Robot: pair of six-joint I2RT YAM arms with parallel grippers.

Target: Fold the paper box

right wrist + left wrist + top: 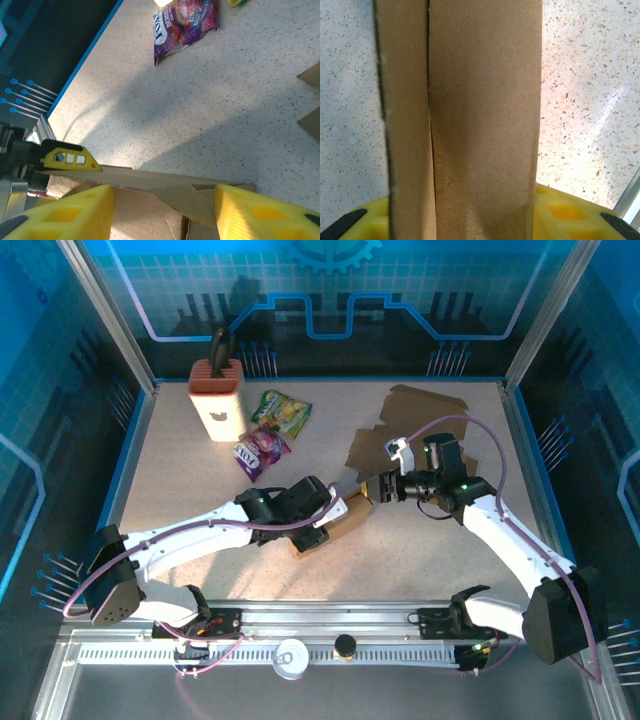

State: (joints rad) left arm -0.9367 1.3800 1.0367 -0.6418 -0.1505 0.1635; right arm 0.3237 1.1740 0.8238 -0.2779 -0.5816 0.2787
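Note:
The brown paper box (338,522) lies partly folded on the speckled table, just in front of centre. My left gripper (322,518) is shut on its left end. In the left wrist view, cardboard panels (480,125) stand between the yellow fingers (565,215), with a seam running down the left side. My right gripper (373,489) is at the box's right end and stands open. Its yellow fingers (75,210) straddle a loose flap (200,192) over the box body (145,215). The left gripper's finger (65,159) shows behind that flap.
A second flat cardboard blank (410,425) lies at the back right. A purple snack bag (260,450), a green one (282,410) and a white and terracotta holder (218,398) sit at the back left. The blue table edge (85,55) runs near the purple bag (185,22).

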